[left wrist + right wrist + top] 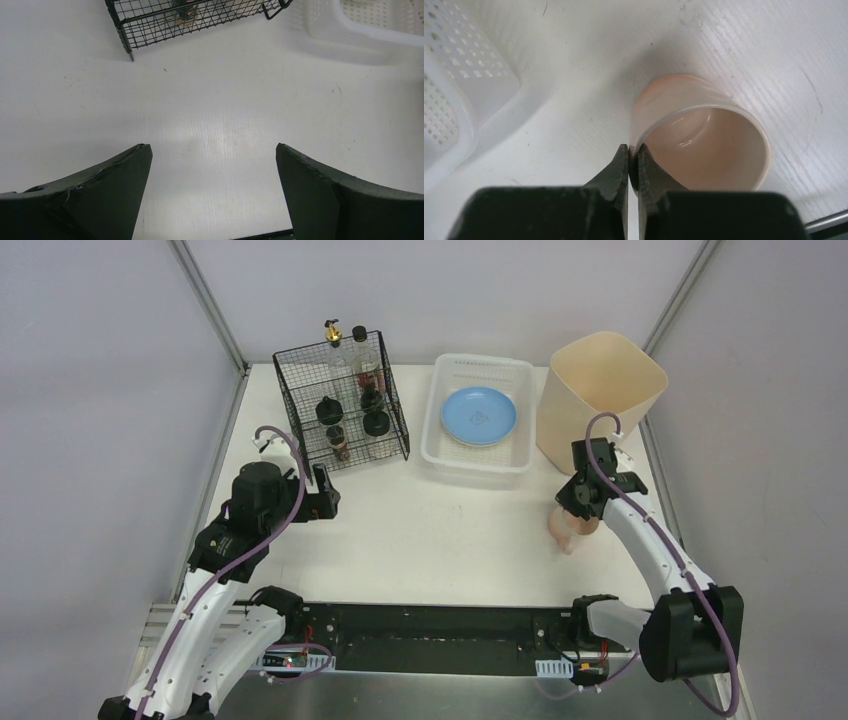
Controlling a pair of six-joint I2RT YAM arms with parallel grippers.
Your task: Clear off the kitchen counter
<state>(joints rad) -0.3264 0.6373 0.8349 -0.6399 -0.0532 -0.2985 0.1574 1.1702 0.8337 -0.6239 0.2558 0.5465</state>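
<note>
A pale pink cup [704, 145] stands upright on the white kitchen counter [440, 530], its mouth toward the right wrist camera. My right gripper [633, 152] is shut on the cup's left rim, one finger inside and one outside. From above, the cup [565, 530] pokes out under the right gripper [580, 502], just in front of the beige bin. My left gripper [212, 150] hangs wide open over bare counter [210, 100], in front of the wire rack, with nothing between its fingers [125, 170].
A black wire rack [342, 400] with bottles and jars stands at the back left. A white slotted basket [440, 440] holds a blue plate [479, 415]. A tall beige bin [598, 390] stands at the back right. Rack [190, 20] and basket [350, 30] edge the left wrist view.
</note>
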